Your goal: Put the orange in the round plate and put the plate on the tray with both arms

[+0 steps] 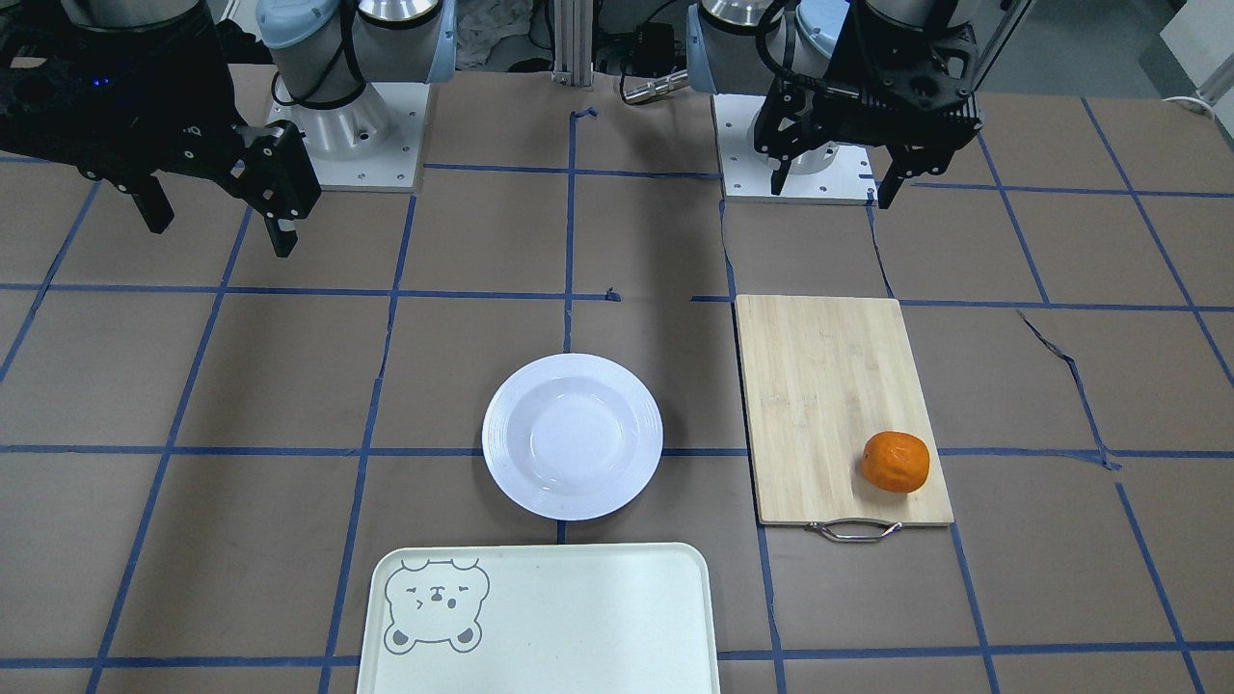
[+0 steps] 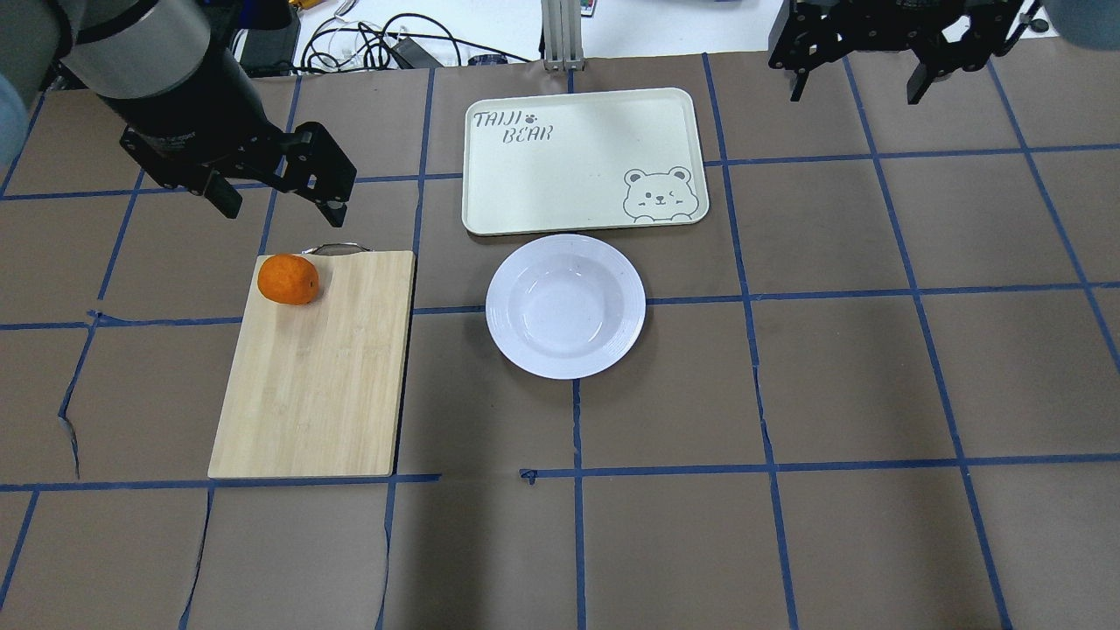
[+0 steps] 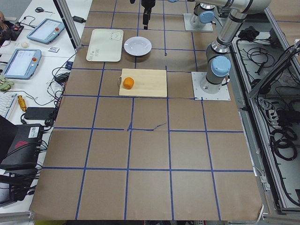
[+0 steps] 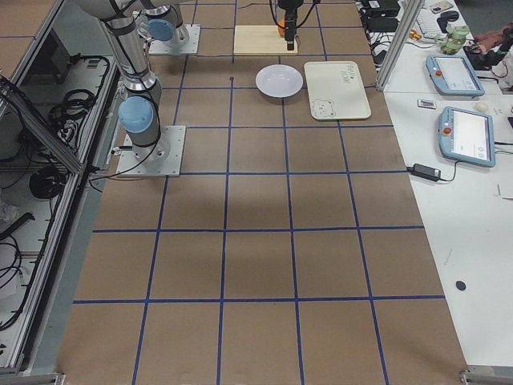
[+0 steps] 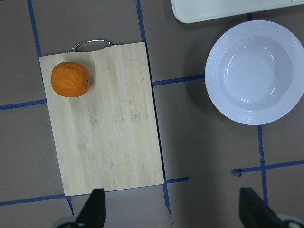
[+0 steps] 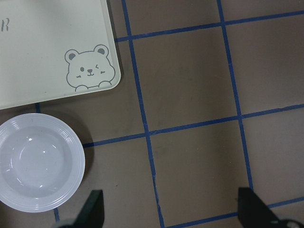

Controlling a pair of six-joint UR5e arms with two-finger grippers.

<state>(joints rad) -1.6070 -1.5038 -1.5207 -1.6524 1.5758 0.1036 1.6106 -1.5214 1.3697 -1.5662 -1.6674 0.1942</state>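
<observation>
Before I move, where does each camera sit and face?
Front-facing: across the table, facing the bases; left gripper on its right, right gripper left.
Overhead: behind the robot, looking down; both grippers.
Exterior left: table's end, looking along; left arm near.
Exterior right: opposite end; right arm near.
Left wrist: down on orange, board; fingertips.
Right wrist: down on tray; fingertips.
Both wrist views share the plate.

Bright, even overhead lighting, all views. Shadows soft, diffuse on table [image 2: 857, 542]; orange [image 5: 71, 79] casts faint one on cutting board [image 5: 109, 133]. Small glare spots on round plate [image 5: 251, 71]. Focus sharp throughout.
</observation>
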